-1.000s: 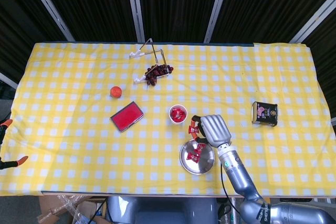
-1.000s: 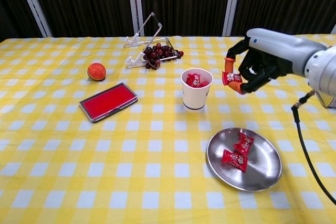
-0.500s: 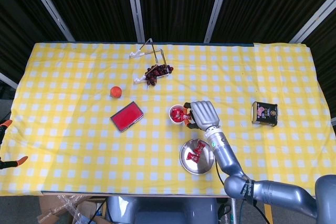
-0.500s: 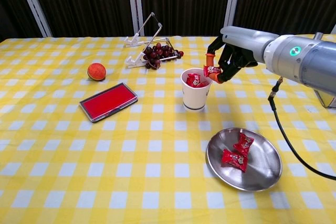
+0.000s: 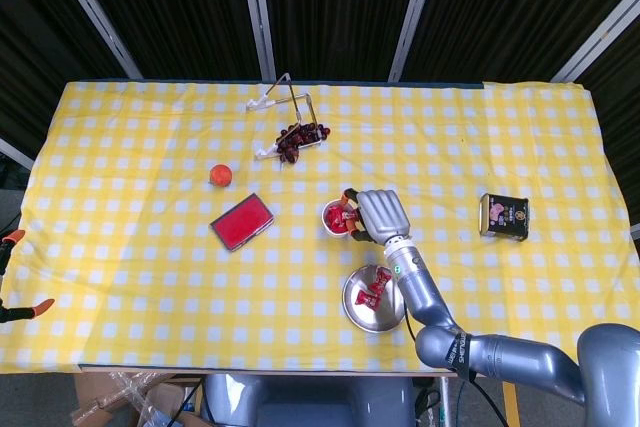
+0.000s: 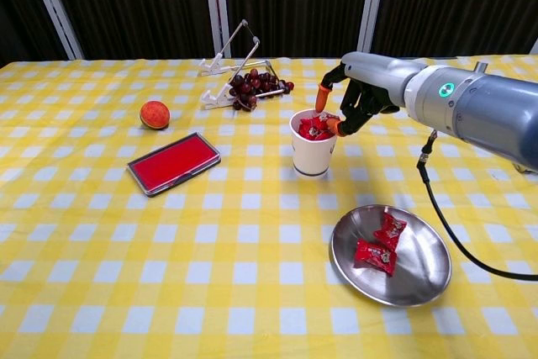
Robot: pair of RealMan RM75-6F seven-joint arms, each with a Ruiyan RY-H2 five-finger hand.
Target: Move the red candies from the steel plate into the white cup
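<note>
Glossy steel plate [image 6: 424, 279], matt paper-like white cup [image 6: 313, 155], crinkly shiny-wrapped red candies [image 6: 376, 256], checked cloth tablecloth [image 6: 168, 275].

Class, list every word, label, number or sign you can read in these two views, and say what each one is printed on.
No text is readable.
Dark tin: pink label, print too small to read.
Candies on the steel plate: wrapper markings blurred.
Right arm: a green light, not a character.

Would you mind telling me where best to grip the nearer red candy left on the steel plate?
Probably pinch the nearer red candy across its middle from straight above: it lies flat in the shallow steel plate, touching the second candy, and the low rim hinders side approaches.
</note>
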